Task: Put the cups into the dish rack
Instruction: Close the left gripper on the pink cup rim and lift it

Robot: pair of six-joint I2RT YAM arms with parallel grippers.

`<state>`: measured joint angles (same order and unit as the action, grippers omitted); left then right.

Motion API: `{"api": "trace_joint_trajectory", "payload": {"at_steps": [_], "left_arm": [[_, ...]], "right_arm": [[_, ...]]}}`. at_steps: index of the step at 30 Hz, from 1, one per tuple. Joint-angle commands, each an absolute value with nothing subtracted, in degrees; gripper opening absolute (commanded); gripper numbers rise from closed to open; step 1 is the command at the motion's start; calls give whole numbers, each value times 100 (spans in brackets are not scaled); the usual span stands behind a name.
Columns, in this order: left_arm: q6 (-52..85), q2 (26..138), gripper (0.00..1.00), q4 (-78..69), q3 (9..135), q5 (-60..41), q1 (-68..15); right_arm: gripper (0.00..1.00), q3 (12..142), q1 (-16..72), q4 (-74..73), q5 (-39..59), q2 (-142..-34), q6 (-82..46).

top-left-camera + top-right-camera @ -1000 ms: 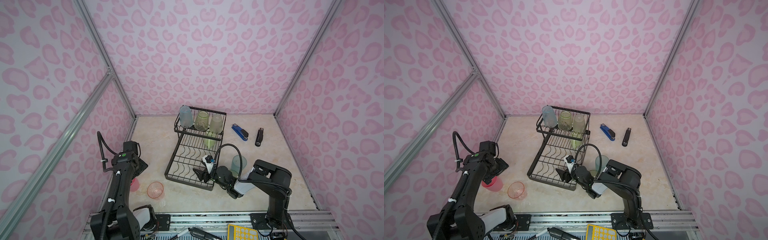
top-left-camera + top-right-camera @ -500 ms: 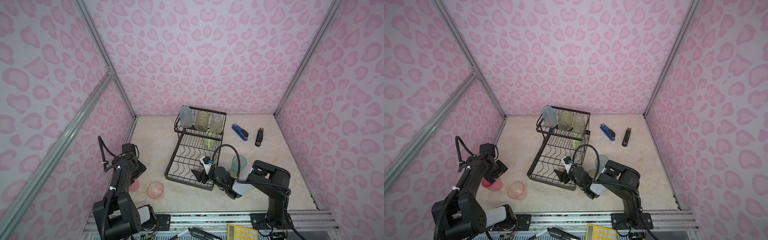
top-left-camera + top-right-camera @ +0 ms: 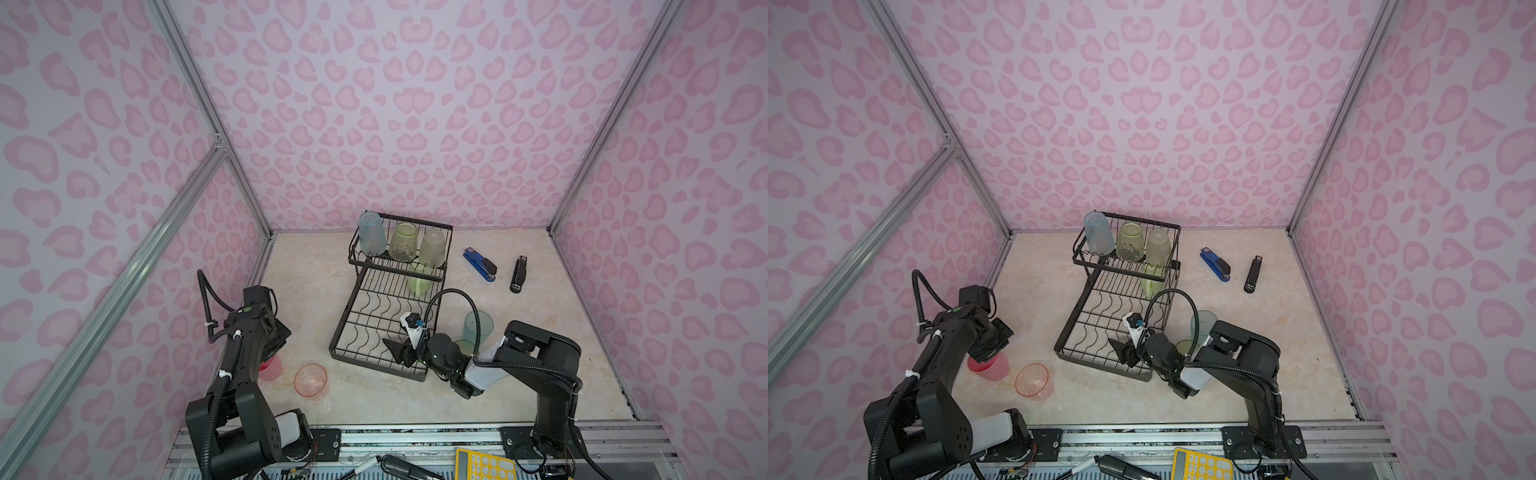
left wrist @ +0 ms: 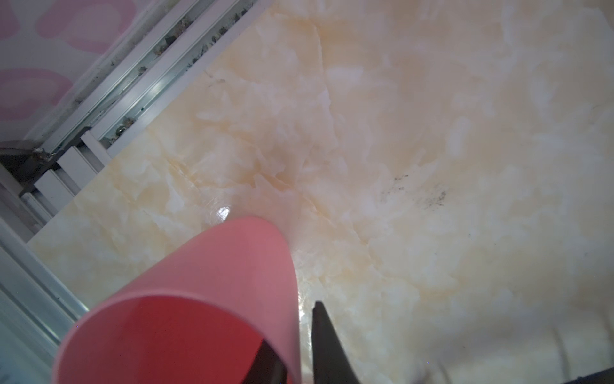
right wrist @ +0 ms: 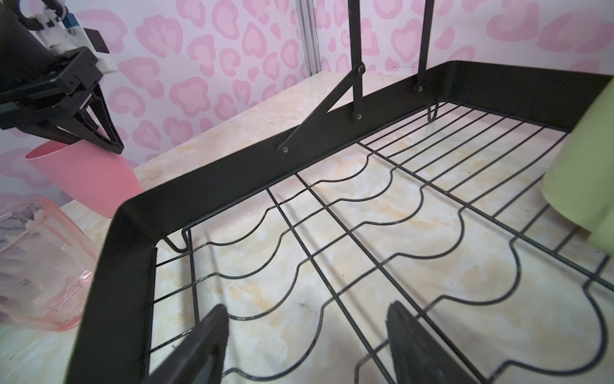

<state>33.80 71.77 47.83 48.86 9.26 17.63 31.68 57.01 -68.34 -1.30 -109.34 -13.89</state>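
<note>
A solid pink cup [image 4: 212, 299] stands upright near the left wall, seen in both top views [image 3: 272, 369] [image 3: 990, 368]. My left gripper [image 4: 299, 349] is shut on its rim wall, one finger inside and one outside. A translucent pink cup [image 3: 311, 380] stands beside it on the table. The black dish rack [image 3: 345, 316] holds blue [image 3: 371, 235], green [image 3: 403, 243] and beige [image 3: 434, 247] cups in its raised basket. A pale-green mug [image 3: 419, 278] sits on the tray below them. My right gripper [image 5: 307, 307] hangs open over the tray's front end [image 3: 401, 351].
A blue-green cup [image 3: 478, 330] stands on the table right of the rack, and a green one [image 3: 463, 347] is partly hidden behind my right arm. A blue stapler [image 3: 480, 264] and a black stapler [image 3: 518, 274] lie at the back right. A yellow calculator [image 3: 484, 465] lies at the front edge.
My left gripper has come down onto the solid pink cup and closed on its wall. The right arm has barely moved.
</note>
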Motion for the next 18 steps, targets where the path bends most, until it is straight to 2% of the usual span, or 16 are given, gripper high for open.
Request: {"api": "trace_joint_trajectory", "payload": {"at_steps": [1, 9, 18], "left_arm": [[3298, 7074, 11, 4659, 4939, 890, 1760], [3052, 6926, 8, 4550, 5089, 702, 1379], [3067, 6935, 4, 4678, 5676, 1027, 399]], "right_arm": [[74, 3123, 5704, -6855, -217, -10934, -1345], [74, 3099, 5706, -6864, -283, -10909, -1338], [74, 3085, 5704, -6871, -333, -10908, -1354]]}}
